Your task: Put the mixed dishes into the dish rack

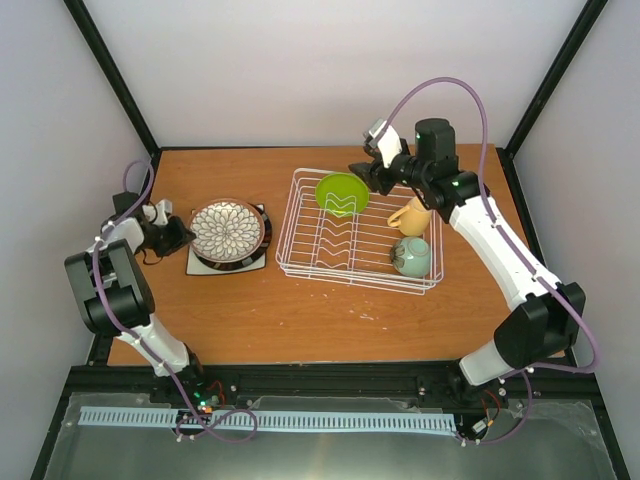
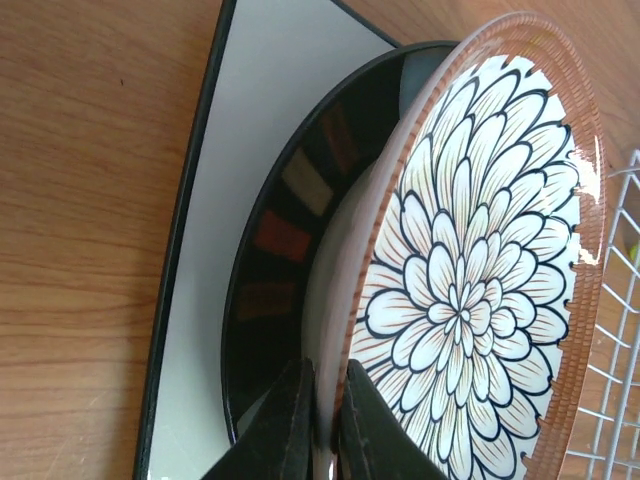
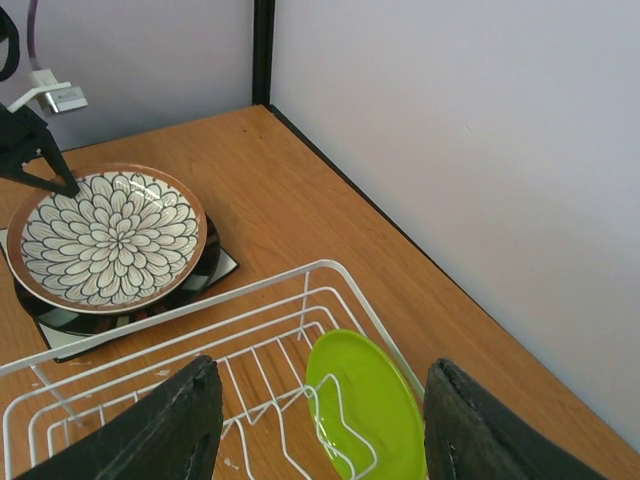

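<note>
The petal-patterned plate point(image 1: 229, 230) lies on the dark-rimmed cream plate point(image 2: 290, 200), which lies on the white square plate point(image 1: 200, 262), left of the dish rack point(image 1: 300, 262). My left gripper point(image 2: 322, 440) is shut on the petal-patterned plate's left rim point(image 2: 470, 280). The lime-green small plate point(image 1: 341, 192) stands tilted in the rack's far dividers, also in the right wrist view point(image 3: 365, 405). My right gripper point(image 3: 322, 420) is open just above it, holding nothing. The pale yellow mug point(image 1: 410, 215) and pale mint bowl point(image 1: 412, 257) sit in the rack's right end.
The wooden table point(image 1: 300, 320) is walled by grey panels with black corner posts point(image 1: 118, 75). The stack also shows in the right wrist view point(image 3: 105, 240), with the left gripper's fingertips point(image 3: 40, 165) at its far-left rim.
</note>
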### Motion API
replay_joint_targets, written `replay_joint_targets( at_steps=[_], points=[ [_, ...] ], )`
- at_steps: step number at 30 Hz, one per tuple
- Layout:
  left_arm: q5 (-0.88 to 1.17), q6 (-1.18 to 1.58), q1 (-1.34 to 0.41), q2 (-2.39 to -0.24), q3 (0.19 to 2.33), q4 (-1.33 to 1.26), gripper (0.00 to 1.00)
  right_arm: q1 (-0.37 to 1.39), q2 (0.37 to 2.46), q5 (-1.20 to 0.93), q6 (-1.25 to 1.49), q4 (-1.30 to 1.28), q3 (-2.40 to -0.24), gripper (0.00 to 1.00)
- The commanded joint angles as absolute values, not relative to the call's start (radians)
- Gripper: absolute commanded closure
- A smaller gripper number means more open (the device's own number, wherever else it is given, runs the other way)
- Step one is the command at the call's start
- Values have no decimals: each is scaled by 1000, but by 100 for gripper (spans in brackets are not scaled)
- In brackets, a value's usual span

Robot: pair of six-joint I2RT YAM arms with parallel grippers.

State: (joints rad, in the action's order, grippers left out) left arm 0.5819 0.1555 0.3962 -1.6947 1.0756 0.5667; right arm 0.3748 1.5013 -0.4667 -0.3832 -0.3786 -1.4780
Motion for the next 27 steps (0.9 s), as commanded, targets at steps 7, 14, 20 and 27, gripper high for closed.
replay_joint_targets(
  at_steps=[7, 14, 20, 27],
  points=[
    [981, 138, 414, -1663, 1092, 400, 99, 412, 1560, -603, -337, -394, -1551, 45],
    [1128, 175, 434, -1646, 1095, 338, 99, 446, 1629, -749, -257, -388, -1593, 42],
    [1184, 211, 435, -1602, 1138, 330, 99, 473, 1745, -917, -174, -444, -1702, 31],
    [1188, 251, 435, -1523, 1227, 376, 99, 550, 1883, -988, -157, -551, -1836, 27]
  ],
)
